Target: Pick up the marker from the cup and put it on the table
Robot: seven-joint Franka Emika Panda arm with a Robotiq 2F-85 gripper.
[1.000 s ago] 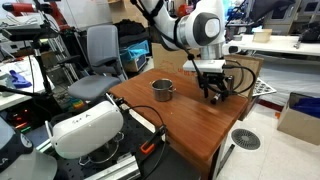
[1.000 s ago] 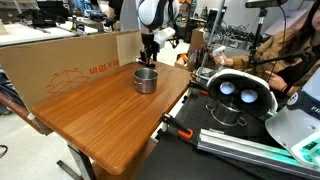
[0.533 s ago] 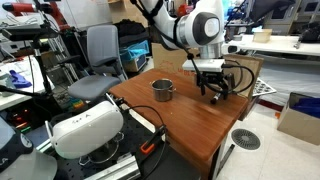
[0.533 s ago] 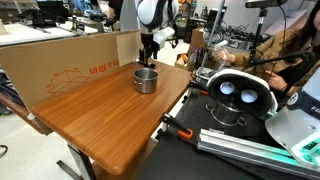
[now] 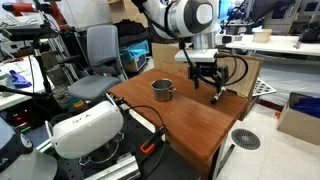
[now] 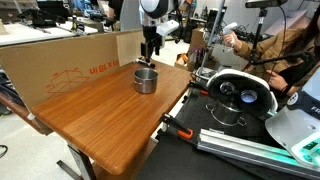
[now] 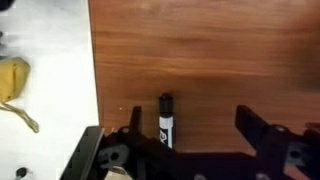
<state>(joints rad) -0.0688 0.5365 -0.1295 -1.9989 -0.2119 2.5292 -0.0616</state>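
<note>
Marker flat on table; gripper spread, holding nothing
Wrist view: marker lies btwn the wide-apart fingers, nearer one than the other (not centred); exterior views: cup stands apart on the same top. Prob. release step: best to lift straight up w/ jaws wide; no sideways drift, or a finger could nudge it & it may roll.

A grey chair stands beyond one corner of the desk. Printed cardboard lines a long edge. A round floor grate lies below another corner.
</note>
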